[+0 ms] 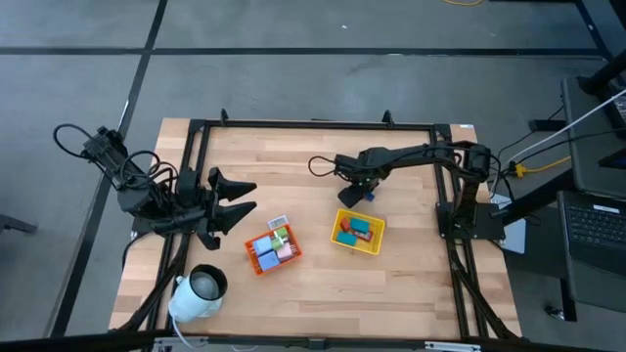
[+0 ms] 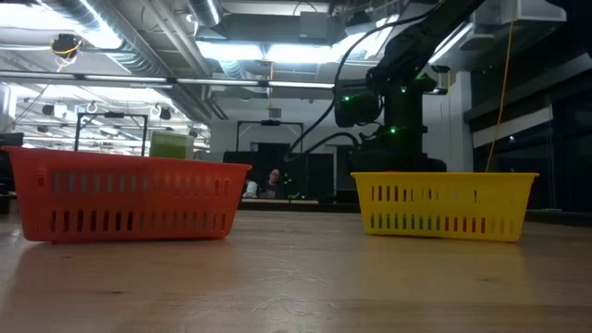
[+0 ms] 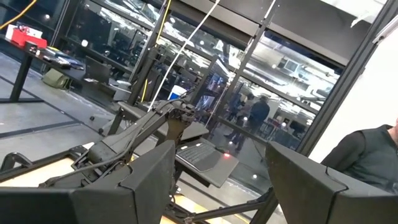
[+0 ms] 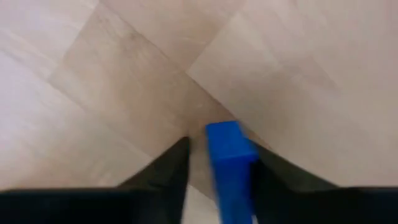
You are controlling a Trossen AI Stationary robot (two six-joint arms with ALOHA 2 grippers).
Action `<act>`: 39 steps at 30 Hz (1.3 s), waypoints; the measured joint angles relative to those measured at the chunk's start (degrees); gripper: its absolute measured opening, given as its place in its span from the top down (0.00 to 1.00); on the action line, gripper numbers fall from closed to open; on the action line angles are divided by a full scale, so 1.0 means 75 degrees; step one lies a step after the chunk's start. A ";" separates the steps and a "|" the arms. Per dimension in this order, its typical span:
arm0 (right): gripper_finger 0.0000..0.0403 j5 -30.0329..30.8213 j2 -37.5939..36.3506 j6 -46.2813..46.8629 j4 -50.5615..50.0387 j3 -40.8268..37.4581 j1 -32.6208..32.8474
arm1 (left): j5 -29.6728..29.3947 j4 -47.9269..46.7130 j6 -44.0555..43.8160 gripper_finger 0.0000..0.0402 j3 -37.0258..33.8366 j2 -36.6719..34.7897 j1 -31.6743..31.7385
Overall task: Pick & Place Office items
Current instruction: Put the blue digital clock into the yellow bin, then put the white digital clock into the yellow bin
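Between my right gripper's (image 4: 214, 180) two dark fingers stands a blue block (image 4: 230, 165), not yet pinched, its long axis running out along the fingers toward bare wood. That is the right wrist view, and it shows nothing else but tabletop (image 4: 124, 74).

From the high view, my right gripper (image 1: 354, 192) hangs over the table just beyond the yellow tray (image 1: 377, 247), the blue piece (image 1: 368, 196) showing at its tip. The tray lies near, toward the front edge from the tool, so I judge the coming move to be a short carry that way and a drop. Of my two arms the right is far nearer it. Inside the yellow tray sit a few office items (image 1: 356, 231) in blue, red and green. The orange tray (image 1: 256, 262), near the table's middle, holds pieces in blue, pink, green and white (image 1: 275, 247). A white cylinder (image 1: 196, 291) with a dark hollow lies near the front left corner. My left gripper (image 1: 235, 200) waits at the left side, fingers spread wide, holding nothing.

At table level both trays stand well apart, orange (image 2: 129, 199) and yellow (image 2: 444, 203); their contents barely show through the slots.

The left wrist view looks past my spread left fingers (image 3: 155, 174) into the room, where a person's dark sleeve (image 3: 367, 158) shows.
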 joint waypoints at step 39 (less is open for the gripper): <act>0.39 -0.0382 -0.1638 0.2835 -0.1367 0.0801 0.2948 | 0.0210 -0.0033 -0.0173 0.39 0.0000 0.0050 -0.0420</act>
